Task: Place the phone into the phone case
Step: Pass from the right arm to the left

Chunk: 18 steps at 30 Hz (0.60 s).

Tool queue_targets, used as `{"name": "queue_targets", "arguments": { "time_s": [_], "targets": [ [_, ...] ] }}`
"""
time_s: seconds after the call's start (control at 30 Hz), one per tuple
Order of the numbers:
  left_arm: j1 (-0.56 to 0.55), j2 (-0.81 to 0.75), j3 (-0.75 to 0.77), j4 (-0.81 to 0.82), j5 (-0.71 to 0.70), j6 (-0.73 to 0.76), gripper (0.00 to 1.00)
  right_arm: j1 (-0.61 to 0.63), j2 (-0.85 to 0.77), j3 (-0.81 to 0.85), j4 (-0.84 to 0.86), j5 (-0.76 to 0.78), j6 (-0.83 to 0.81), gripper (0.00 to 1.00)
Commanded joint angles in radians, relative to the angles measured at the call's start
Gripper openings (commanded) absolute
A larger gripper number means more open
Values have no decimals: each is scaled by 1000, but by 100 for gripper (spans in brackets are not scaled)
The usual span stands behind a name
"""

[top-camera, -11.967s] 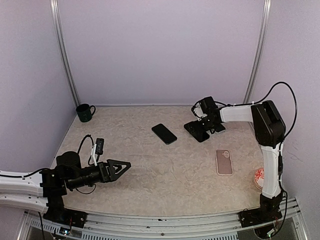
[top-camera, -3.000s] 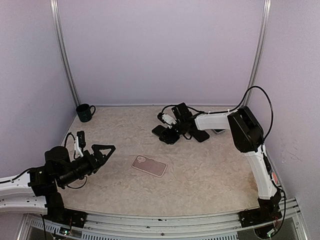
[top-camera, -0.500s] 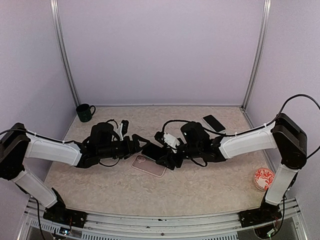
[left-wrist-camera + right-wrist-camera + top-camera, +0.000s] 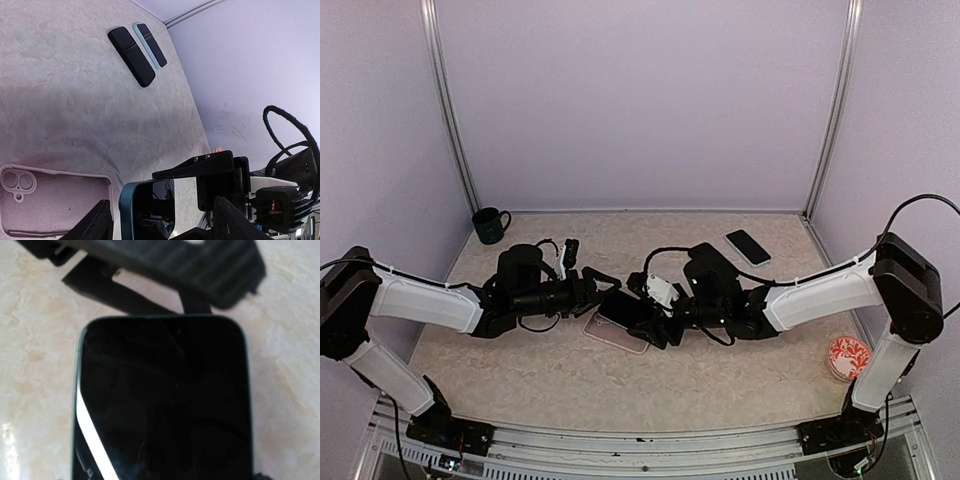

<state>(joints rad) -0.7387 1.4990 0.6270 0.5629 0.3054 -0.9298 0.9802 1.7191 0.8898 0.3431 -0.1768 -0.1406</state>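
Marbled bench (image 4: 720, 385), lilac walls (image 4: 640, 100). Right end effector (image 4: 656, 322) is clamped on one end of the phone (image 4: 624, 309), held just over the phone case (image 4: 610, 334), which is empty. Left end effector (image 4: 597, 288) is spread apart beside the phone's far end. Phone probably rigid, slick and glass-fronted, so grip the side edges.

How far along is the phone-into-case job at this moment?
Done: the phone is off the table, clamped in the right gripper and held over the pink phone case. In hand: alignment, the phone tilted above the case, the left gripper open beside it. Left: lowering it in and pressing it flush; the case lies empty.
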Motion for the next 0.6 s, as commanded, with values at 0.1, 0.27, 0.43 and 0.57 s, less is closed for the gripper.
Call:
{"name": "queue_targets", "arguments": {
  "time_s": [0.1, 0.27, 0.43, 0.57],
  "targets": [
    [5, 3, -10, 35, 43, -17, 58, 31, -33, -2, 112, 65, -32, 70],
    [4, 0, -23, 42, 43, -21, 51, 34, -34, 0, 123, 77, -39, 70],
    [0, 3, -29, 52, 43, -27, 41, 34, -29, 8, 124, 83, -46, 70],
    [-5, 9, -27, 54, 43, -25, 35, 34, -26, 15, 121, 80, -50, 70]
  ]
}}
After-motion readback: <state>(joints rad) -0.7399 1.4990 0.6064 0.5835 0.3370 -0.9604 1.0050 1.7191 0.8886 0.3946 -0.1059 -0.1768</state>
